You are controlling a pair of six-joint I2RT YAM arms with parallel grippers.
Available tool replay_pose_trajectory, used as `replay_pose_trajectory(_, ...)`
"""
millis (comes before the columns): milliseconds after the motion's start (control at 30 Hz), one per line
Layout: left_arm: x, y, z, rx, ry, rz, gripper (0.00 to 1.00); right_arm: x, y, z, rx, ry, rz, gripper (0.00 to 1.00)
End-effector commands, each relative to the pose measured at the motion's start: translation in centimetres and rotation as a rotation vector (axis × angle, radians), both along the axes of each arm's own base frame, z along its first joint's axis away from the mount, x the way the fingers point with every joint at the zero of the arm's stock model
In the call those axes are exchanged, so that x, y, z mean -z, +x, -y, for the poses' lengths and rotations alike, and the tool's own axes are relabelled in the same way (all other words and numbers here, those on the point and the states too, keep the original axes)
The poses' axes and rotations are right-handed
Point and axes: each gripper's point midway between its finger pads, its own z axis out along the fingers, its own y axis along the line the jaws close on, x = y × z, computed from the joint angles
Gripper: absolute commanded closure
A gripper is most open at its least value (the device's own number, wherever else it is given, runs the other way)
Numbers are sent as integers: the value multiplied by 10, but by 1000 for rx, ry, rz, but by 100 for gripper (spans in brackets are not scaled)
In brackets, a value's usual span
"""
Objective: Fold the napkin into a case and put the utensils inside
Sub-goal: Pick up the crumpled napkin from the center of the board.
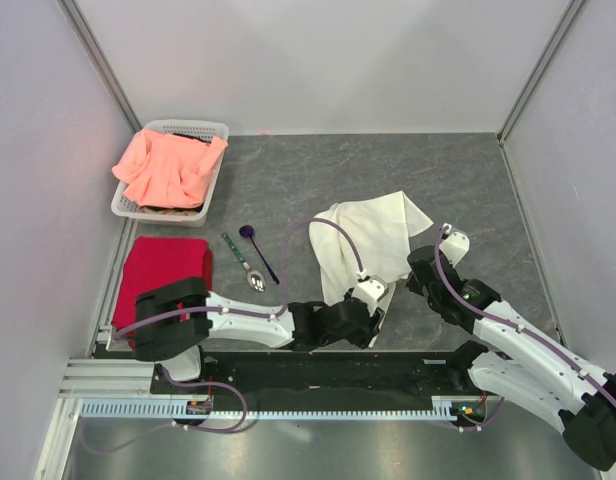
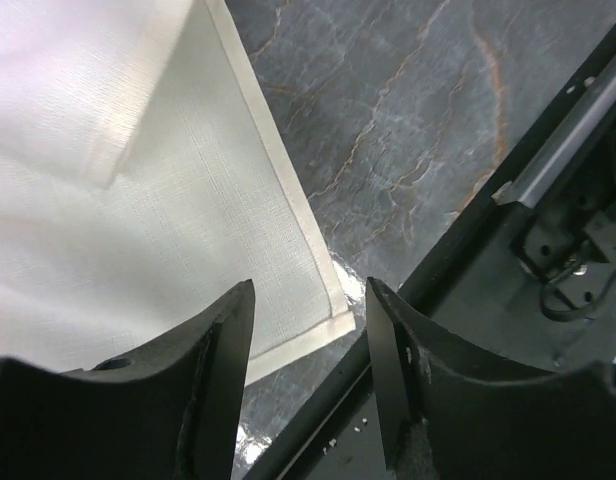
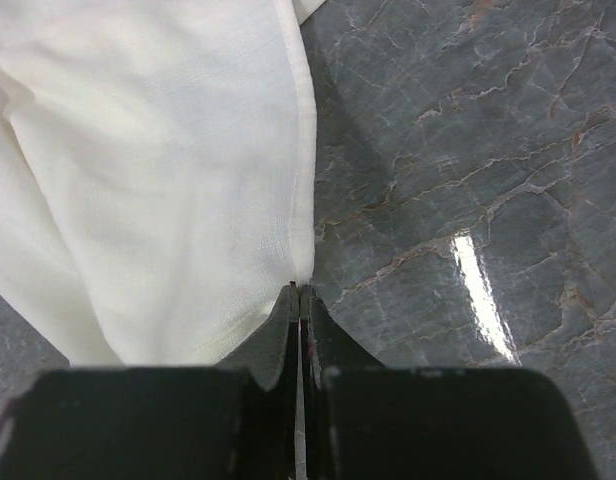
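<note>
The cream-white napkin (image 1: 373, 235) lies rumpled and partly doubled over on the grey table, right of centre. My left gripper (image 1: 376, 315) is open low at its near corner; in the left wrist view the hemmed napkin corner (image 2: 323, 318) lies between the spread fingers (image 2: 223, 350), untouched by them. My right gripper (image 1: 416, 258) is shut on the napkin's right edge, and the right wrist view shows the napkin hem (image 3: 300, 270) pinched at the tips. Two utensils lie left of the napkin: a spoon (image 1: 250, 272) with a silver bowl and one with a round purple head (image 1: 248, 232). No case is formed.
A white basket (image 1: 216, 130) at the back left holds a salmon-pink cloth (image 1: 168, 165). A folded red cloth (image 1: 163, 265) lies in front of it. The black base rail (image 2: 548, 170) runs just beyond the napkin corner at the table's near edge.
</note>
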Motion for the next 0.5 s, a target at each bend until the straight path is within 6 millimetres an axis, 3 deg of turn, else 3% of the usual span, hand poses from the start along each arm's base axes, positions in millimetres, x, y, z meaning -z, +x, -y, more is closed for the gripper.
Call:
replay_pose_trajectory(0,14,-2,5,34,108,3,46,-23,0,2,-8,4,33,100)
replay_pose_trajectory(233,28,-16,7,57,181,30,50,-15,-3,4,-9,-13,10,100)
replay_pose_trajectory(467,43,-26,0,50,235,3,34,-12,-4,9,-8,-40,9,100)
